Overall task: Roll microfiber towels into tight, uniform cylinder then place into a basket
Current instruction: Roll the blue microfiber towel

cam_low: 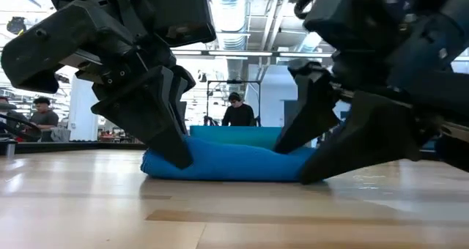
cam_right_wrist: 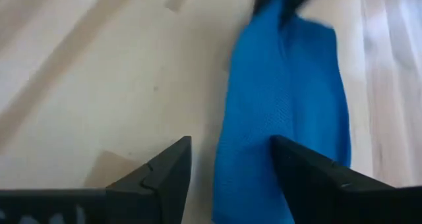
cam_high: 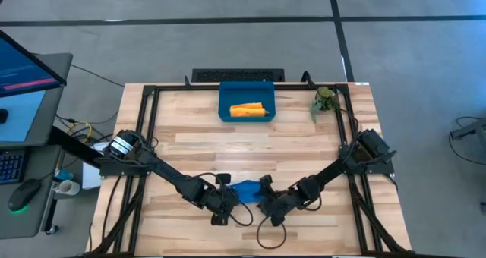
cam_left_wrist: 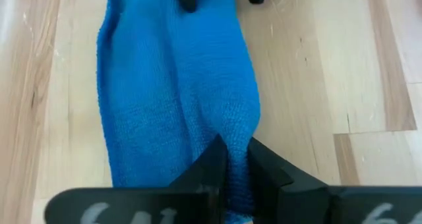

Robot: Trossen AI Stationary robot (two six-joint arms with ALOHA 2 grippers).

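About half the job looks done: the rolled orange-yellow cloth towel (cam_high: pixel 247 110) already lies in the shallow dark-blue plastic basket (cam_high: pixel 225 110) at the far edge of the wooden tabletop (cam_high: pixel 228 148), while the bright blue microfiber towel (cam_high: pixel 244 190) sits loosely bunched near the front edge. The left tool (cam_high: pixel 222 207) pinches its left end, fingers nearly closed; the right tool (cam_high: pixel 269 209) stands open astride its right end, gripping nothing. A small green plant (cam_high: pixel 324 100) stands right of the basket, well clear.
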